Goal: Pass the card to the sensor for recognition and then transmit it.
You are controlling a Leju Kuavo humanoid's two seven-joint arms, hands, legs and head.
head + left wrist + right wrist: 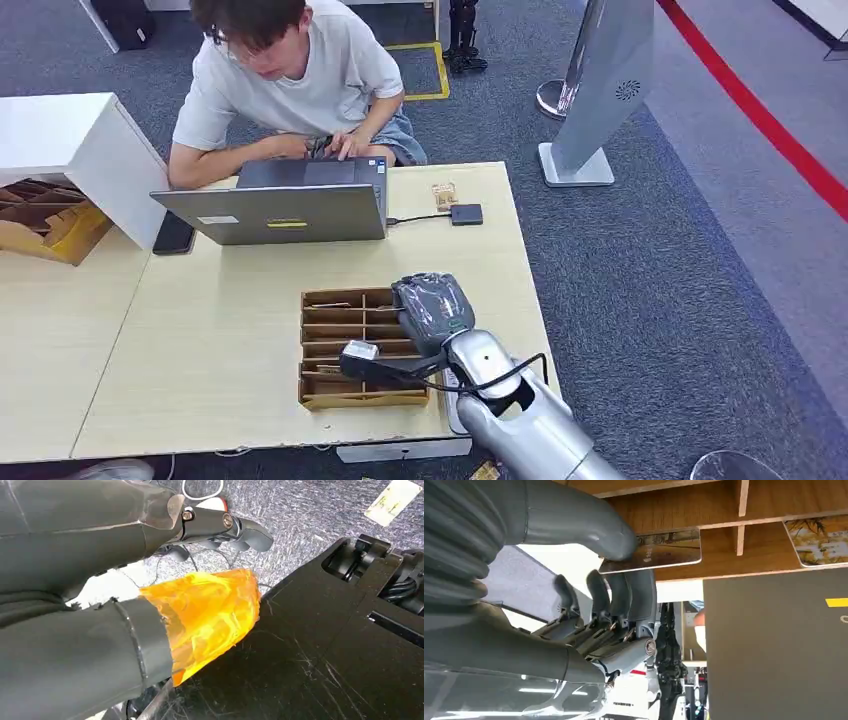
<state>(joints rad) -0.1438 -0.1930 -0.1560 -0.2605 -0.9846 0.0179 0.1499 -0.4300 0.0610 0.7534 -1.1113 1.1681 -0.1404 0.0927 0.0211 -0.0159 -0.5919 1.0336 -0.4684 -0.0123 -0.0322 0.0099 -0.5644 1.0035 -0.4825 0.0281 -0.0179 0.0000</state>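
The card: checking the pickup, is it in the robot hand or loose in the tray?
In hand: the right robot hand pinches the card between thumb and fingers at the wooden tray.

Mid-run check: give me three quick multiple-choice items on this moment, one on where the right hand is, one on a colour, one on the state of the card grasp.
1. Where is the right hand?
A. over the laptop keyboard
B. at the wooden card tray
C. hanging beside the table

2. What colour is the small sensor box cabled to the laptop?
A. dark
B. bright red
C. white

3. What is the state of the card at the right hand?
A. lying untouched on the carpet
B. resting on the sensor box
C. pinched between thumb and fingers, next to the tray's wooden dividers

Answers: 1 B, the head view shows the hand over the tray's right side. 2 A, it is a dark square on the pale table. 3 C, the right wrist view shows the thumb on one face of the card and fingers on the other.
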